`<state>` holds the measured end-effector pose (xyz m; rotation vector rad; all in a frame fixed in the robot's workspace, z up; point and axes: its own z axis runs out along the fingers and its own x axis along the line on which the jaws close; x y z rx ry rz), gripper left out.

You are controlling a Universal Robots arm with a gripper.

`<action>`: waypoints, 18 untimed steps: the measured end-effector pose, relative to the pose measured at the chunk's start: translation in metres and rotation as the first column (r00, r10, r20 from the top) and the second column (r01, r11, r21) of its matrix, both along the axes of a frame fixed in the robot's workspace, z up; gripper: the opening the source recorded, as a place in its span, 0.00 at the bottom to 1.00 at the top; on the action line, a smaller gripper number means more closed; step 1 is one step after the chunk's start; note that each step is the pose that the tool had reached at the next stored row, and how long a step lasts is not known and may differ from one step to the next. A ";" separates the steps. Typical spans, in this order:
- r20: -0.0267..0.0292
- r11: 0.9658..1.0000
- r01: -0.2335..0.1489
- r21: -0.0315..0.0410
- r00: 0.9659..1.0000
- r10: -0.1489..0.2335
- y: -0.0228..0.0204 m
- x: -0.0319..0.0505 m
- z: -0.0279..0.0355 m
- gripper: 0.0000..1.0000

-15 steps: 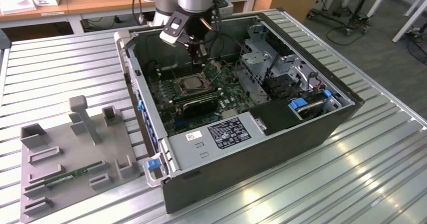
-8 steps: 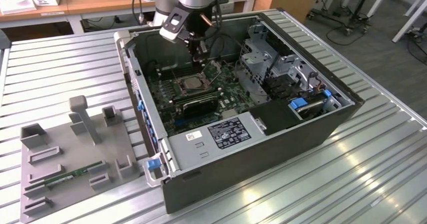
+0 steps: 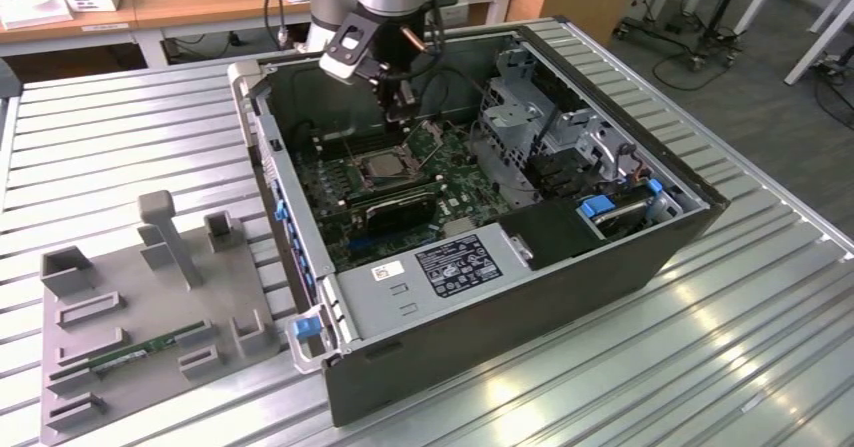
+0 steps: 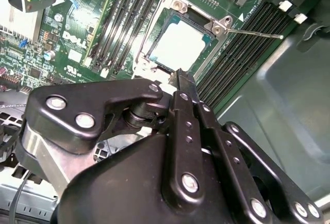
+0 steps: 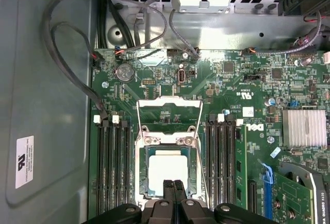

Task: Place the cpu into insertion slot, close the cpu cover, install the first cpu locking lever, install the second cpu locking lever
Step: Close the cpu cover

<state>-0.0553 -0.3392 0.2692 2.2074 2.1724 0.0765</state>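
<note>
Black pincer [image 5: 173, 185] is holding its tips together, empty, poised over one edge of the cpu [image 5: 166, 175] — it is lying flat in the insertion slot [image 5: 146, 176], the silver cpu cover [image 5: 167, 140] swung back off it. Farther off, green motherboard [image 5: 227, 87] is spreading toward grey cables [image 5: 56, 33].

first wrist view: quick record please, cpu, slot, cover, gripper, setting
cpu: seated in the insertion slot, silver face up
cpu cover: looks swung back, off the cpu
gripper: shut, nothing between its tips, poised at the cpu's edge
setting: green motherboard inside the open computer case
</note>
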 end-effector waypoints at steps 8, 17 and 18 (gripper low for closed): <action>0.000 1.000 0.000 0.000 1.000 0.000 0.0000 0.0138 -0.0001 0.11; 0.000 1.000 0.000 0.000 1.000 0.000 0.0000 0.0368 -0.0001 0.11; 0.000 1.000 0.000 0.000 1.000 0.000 0.0000 0.0395 -0.0002 0.11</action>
